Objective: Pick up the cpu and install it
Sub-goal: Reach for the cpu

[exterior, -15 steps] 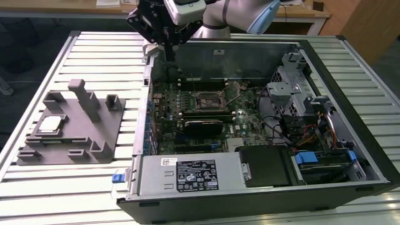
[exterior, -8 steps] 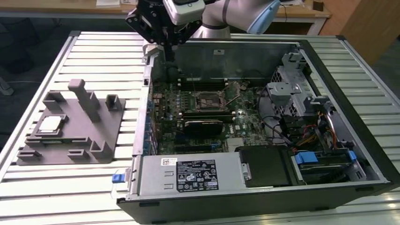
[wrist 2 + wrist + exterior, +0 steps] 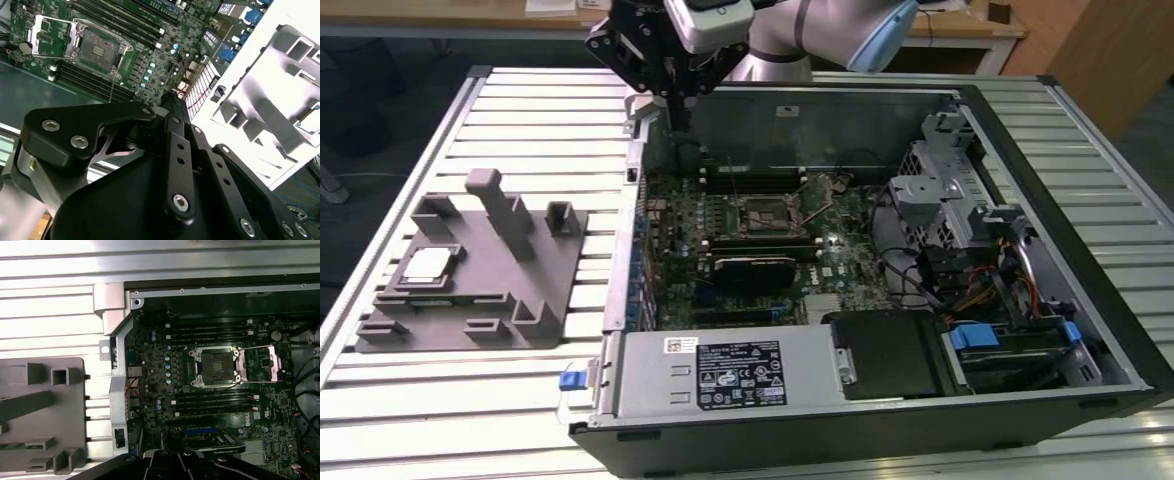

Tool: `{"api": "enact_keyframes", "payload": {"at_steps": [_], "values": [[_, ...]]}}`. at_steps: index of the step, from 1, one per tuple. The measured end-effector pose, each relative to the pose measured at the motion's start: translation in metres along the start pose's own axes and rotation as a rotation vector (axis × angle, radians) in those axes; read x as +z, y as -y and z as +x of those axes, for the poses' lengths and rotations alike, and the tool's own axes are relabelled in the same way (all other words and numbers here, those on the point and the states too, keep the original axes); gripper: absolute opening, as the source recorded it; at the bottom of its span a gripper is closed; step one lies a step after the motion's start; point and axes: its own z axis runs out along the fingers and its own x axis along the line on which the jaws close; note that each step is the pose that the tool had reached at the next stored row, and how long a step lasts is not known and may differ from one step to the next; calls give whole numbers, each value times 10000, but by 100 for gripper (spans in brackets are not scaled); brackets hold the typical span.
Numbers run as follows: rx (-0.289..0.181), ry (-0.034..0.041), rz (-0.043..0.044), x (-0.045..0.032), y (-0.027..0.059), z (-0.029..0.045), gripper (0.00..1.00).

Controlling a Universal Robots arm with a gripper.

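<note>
On the exterior view's left, a grey plastic tray with upright posts [image 3: 534,290] sits on the pale slatted metal counter [image 3: 520,110]. The cpu [image 3: 430,262], a small flat square chip with a silvery-white top, lies in a shallow seat of that tray, untouched and well apart from the arm.

Moving right, the black claw [image 3: 678,118] hangs above the far left corner of the open black computer case [image 3: 854,425], between tray and board. Its tips look pressed together and pinch nothing; in the second wrist view its linkages [image 3: 172,100] meet in one narrow point.

Further right, inside the case, lies the green motherboard [image 3: 854,265]. Its dark square socket with a metal rim [image 3: 765,212] stands empty, the retaining plate swung aside in both wrist views [image 3: 97,47] [image 3: 216,365].

I judge the work to be at its opening step, the reach for the chip, with nothing yet lifted. Picking it up would call for the claw to spread, come squarely over the tray seat and take the thin chip by its edges, keeping it level.
</note>
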Motion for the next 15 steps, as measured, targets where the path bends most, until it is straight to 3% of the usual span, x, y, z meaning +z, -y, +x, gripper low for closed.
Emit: {"api": "enact_keyframes", "payload": {"at_steps": [15], "values": [[-2, 0, 0, -2, 5, 52, 11]]}}
